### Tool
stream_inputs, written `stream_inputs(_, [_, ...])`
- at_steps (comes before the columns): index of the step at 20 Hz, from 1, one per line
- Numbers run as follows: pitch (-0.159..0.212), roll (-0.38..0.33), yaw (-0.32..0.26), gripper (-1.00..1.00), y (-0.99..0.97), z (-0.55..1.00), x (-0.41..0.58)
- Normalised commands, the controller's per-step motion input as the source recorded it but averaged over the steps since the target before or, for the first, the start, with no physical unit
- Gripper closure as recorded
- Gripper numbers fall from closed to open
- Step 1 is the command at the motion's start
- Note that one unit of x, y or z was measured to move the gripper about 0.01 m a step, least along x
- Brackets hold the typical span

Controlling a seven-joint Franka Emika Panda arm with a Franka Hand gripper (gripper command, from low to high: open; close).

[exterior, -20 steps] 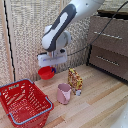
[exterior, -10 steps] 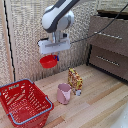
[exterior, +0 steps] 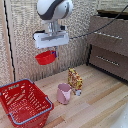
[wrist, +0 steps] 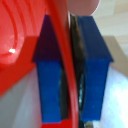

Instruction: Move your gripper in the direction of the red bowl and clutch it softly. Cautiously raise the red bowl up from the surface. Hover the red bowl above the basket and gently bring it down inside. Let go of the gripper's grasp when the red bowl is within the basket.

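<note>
Claw (exterior: 51,50) clamped on red bowl (exterior: 45,58) rim, one blue finger (wrist: 52,75) each side. Bowl hangs in air, above and beyond basket (exterior: 24,101); pink cup (exterior: 63,93) just beside basket.

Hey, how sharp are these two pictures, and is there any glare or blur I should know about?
Exterior view: soft, coarse, evenly lit; the red bowl under the tool reads clearly. Wrist view: very close and blurred, with a small glare spot on the bowl wall beside the blue fingers.
</note>
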Motion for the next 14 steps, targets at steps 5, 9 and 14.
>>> stream_inputs(5, [0.024, 0.005, 0.003, 1.00, 0.87, 0.22, -0.222])
stream_inputs(9, [-0.008, 0.000, 0.000, 1.00, 0.90, 0.03, -0.181])
stream_inputs(14, [-0.106, -0.040, 0.012, 1.00, 0.72, -0.32, 0.000])
